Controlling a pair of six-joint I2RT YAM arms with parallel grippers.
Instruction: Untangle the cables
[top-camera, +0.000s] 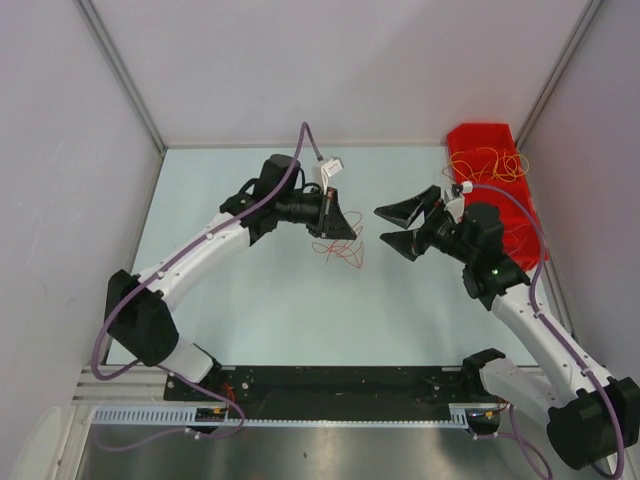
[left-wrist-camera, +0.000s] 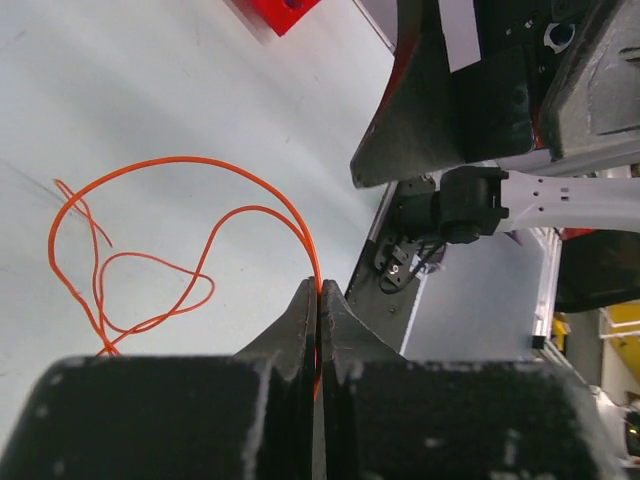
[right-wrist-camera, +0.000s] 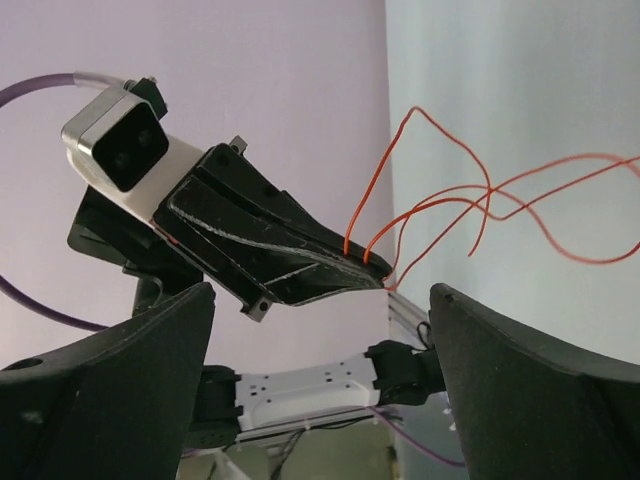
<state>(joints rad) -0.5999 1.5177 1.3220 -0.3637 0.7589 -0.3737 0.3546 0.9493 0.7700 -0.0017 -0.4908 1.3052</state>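
- Where the table lies nearest the bases, open room is left toward 6 o'clock for drawing wire out.
- At mid-table the red cable is pinched in the clenched left end effector, and its curled loops trail below at 6 o'clock.
- The right end effector, spread wide and grasping nothing, is set just beside at 3 o'clock.
- Farthest, at 1 o'clock, orange-yellow cables lie in a red bin.

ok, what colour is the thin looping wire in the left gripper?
Orange-red thin looping wire, pinched by the left gripper; clearest in the left wrist view.
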